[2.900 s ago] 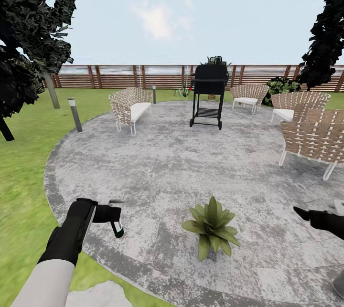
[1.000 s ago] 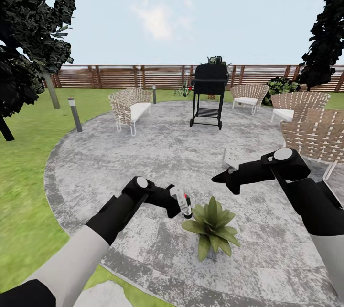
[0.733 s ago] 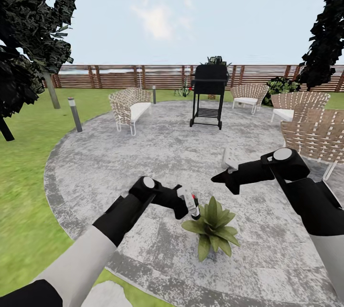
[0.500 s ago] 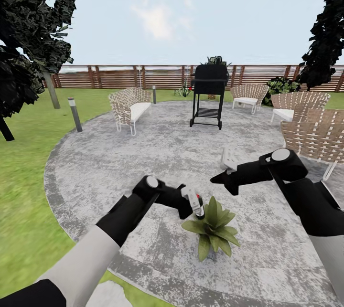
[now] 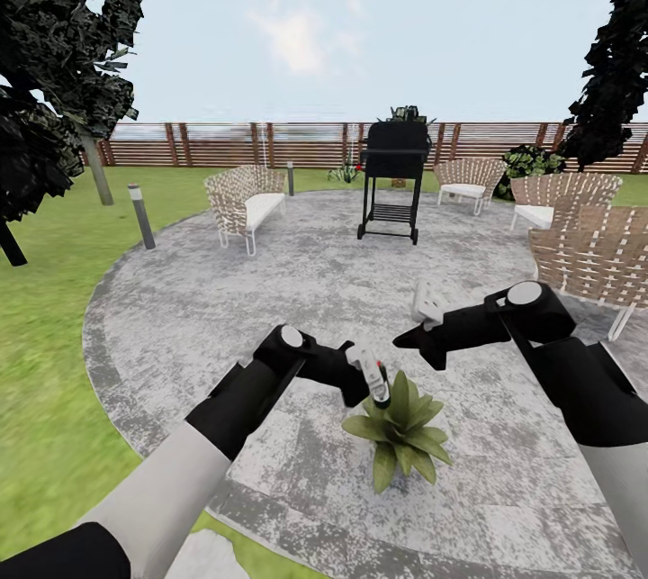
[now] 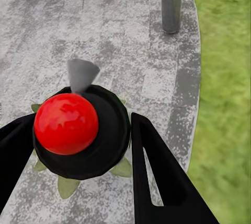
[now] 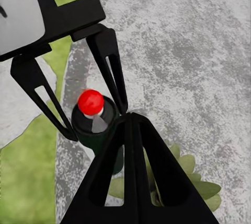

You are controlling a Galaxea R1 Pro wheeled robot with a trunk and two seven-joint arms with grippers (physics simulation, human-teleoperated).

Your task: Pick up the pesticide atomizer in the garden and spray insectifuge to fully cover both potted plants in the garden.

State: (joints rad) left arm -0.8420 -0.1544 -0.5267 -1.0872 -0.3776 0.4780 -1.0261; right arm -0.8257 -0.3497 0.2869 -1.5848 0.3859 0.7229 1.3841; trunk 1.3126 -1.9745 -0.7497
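My left gripper point(image 5: 369, 384) is shut on the pesticide atomizer point(image 5: 374, 378), a slim dark bottle with a whitish head and a red tip. It hangs just above the left edge of a potted plant point(image 5: 401, 431), a rosette of pointed green leaves on the garden's paved patio point(image 5: 270, 309). In the left wrist view the red nozzle point(image 6: 66, 124) tops the dark bottle between my two fingers, with leaves point(image 6: 68, 185) beneath. My right gripper point(image 5: 403, 340) is shut and empty, just above and right of the bottle. The right wrist view has its shut tip point(image 7: 130, 116) beside the held atomizer point(image 7: 91, 117).
A black grill point(image 5: 393, 178) stands at the patio's far side, with woven chairs point(image 5: 243, 201) point(image 5: 589, 259) around the rim. A grey bollard point(image 5: 141, 216) stands at the left edge by the lawn point(image 5: 45, 363). A small spiky plant point(image 5: 345, 172) grows by the wooden fence point(image 5: 225, 145).
Both arms rose from low at the sides to the middle. In the last second my left gripper carried the atomizer rightward over the plant's edge, and the right gripper drifted slightly left.
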